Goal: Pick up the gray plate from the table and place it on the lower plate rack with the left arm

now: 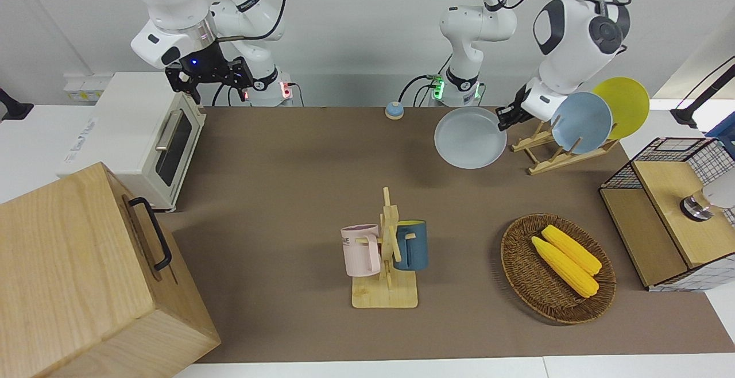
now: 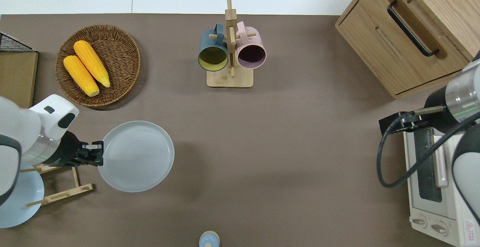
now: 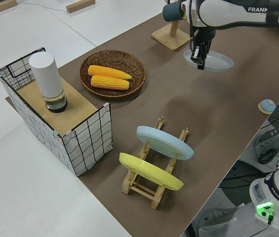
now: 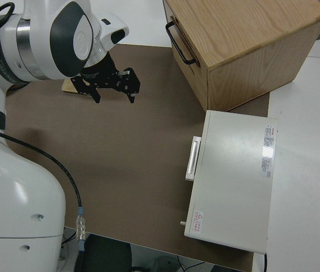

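The gray plate point(image 1: 469, 138) hangs level in the air, held by its rim in my left gripper point(image 1: 505, 118), which is shut on it. In the overhead view the plate point(image 2: 137, 156) and the left gripper point(image 2: 98, 154) are over the table just beside the lower plate rack point(image 2: 56, 194). The light-wood rack point(image 1: 551, 157) holds a light-blue plate point(image 1: 581, 122) and a yellow plate point(image 1: 623, 105) on edge. The left side view shows the gray plate point(image 3: 217, 61) above the mat and the rack point(image 3: 151, 182). My right arm is parked, with its gripper point(image 4: 114, 95) open.
A wooden mug stand point(image 1: 386, 294) with a pink and a blue mug stands mid-table. A wicker basket of corn point(image 1: 557, 269) and a wire crate point(image 1: 672, 217) are at the left arm's end. A toaster oven point(image 1: 149, 142) and a wooden cabinet point(image 1: 86, 274) are at the right arm's end. A small blue bell point(image 1: 394, 110) sits near the robots.
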